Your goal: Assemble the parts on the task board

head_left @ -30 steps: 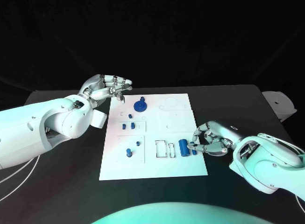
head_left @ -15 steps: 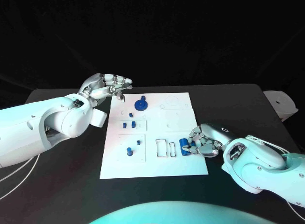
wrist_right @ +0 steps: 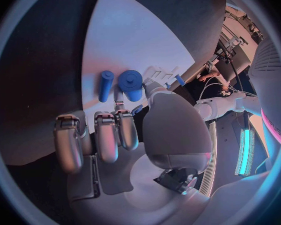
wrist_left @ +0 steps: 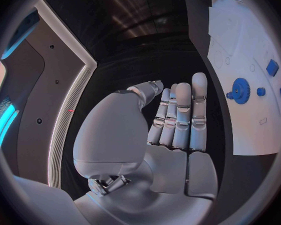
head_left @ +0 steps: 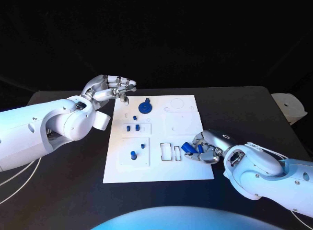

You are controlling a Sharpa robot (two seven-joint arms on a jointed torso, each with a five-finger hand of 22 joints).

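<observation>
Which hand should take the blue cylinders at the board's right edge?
Right. The right hand is already at the blue cylinders on the task board; the left hand hovers off the board's far left corner, fingers together.

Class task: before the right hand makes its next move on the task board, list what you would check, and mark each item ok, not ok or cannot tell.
1. Right hand is over the task board's right edge, at the blue parts: ok.
2. Blue cylinder sits at its fingertips: ok; firmly held: cannot tell.
3. Thin blue pin beside the cylinder lies apart from it: ok.
4. Left hand is off the board's far left corner, holding nothing: ok.
5. Blue gear stands clear of both hands: ok.
6. Slot meant for the cylinder: cannot tell.
</observation>
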